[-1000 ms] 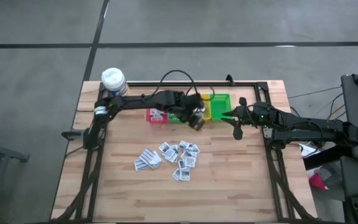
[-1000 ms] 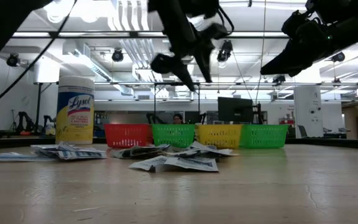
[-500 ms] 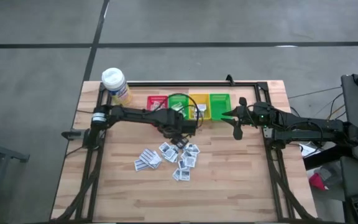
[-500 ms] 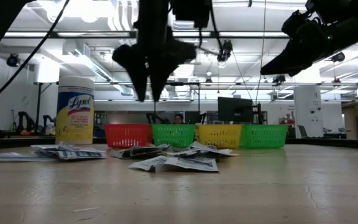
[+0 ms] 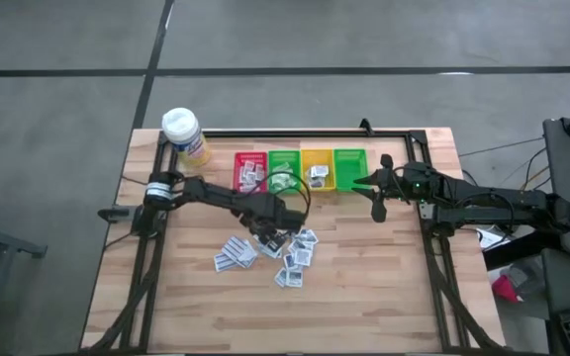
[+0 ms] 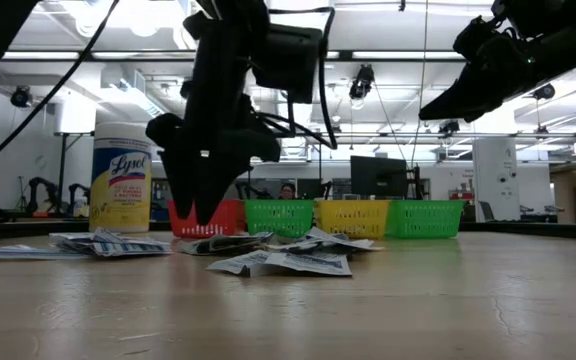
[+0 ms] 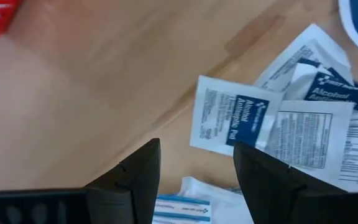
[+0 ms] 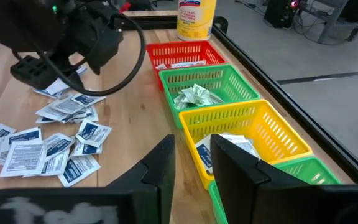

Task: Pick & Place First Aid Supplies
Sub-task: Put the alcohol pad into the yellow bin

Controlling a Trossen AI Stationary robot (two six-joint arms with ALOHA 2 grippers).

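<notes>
A white-capped bottle (image 5: 183,133) is stood at the far left corner of the counter (image 5: 364,287), well apart from the work, so that it is kept out of both arms' reach paths.

The sachets (image 5: 270,249) are left in a loose heap near the middle of the counter, overlapping one another; some have already been dropped into the bins behind. The left gripper (image 5: 268,229) is brought down over the far edge of that heap. Its fingers (image 7: 135,180) are held half open and empty, with a blue-printed alcohol sachet (image 7: 232,118) lying flat just beyond their tips. They are probably spread so that one sachet can be straddled and pinched off the wood; the tips do not touch the counter. Because the sachets lie flat and overlapped, two may be caught at once.

Four bins are set in a row along the far edge, touching side to side, presumably so that supplies can be sorted by kind: the red bin (image 5: 249,170), the green bin (image 5: 283,168), the yellow bin (image 5: 317,169) and a second green bin (image 5: 350,167). White packets are seen in the first three.

The right gripper (image 5: 377,201) is held raised just beside the last bin, waiting. Its fingers (image 8: 238,165) are part-open with nothing between them.
</notes>
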